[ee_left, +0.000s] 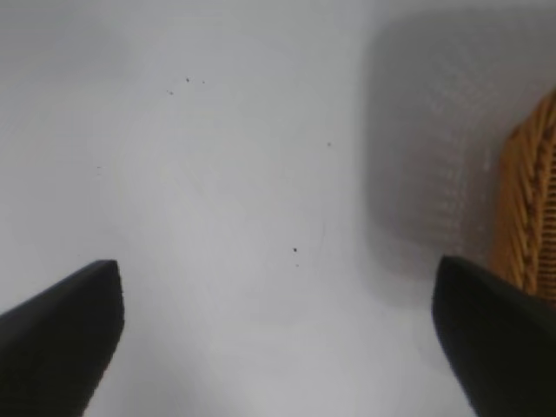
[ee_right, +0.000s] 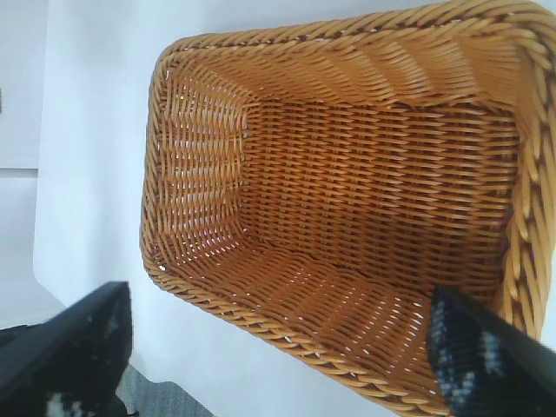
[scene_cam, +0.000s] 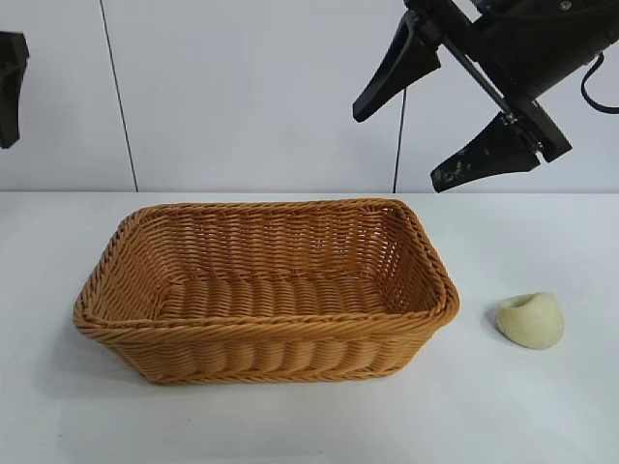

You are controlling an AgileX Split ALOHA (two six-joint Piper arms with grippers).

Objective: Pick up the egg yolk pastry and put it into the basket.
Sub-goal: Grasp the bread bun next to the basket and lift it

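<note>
Evidently soft and light, the egg yolk pastry (scene_cam: 531, 320) sits lower right, beside the basket (scene_cam: 440, 309). Grip its rounded flanks gently. Right gripper (scene_cam: 433, 124), upper right, gapes empty; left gripper (ee_left: 278, 330) likewise spread.

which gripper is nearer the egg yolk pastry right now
Right. The right gripper hangs open on the egg yolk pastry's side of the basket; the left gripper, also open, is past the basket's far side.

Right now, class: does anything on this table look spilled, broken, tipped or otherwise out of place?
Nothing stands out. The basket sits upright and intact on the table, with nothing in it. The egg yolk pastry lies whole on the table to the basket's right, apart from it. No spill shows.
</note>
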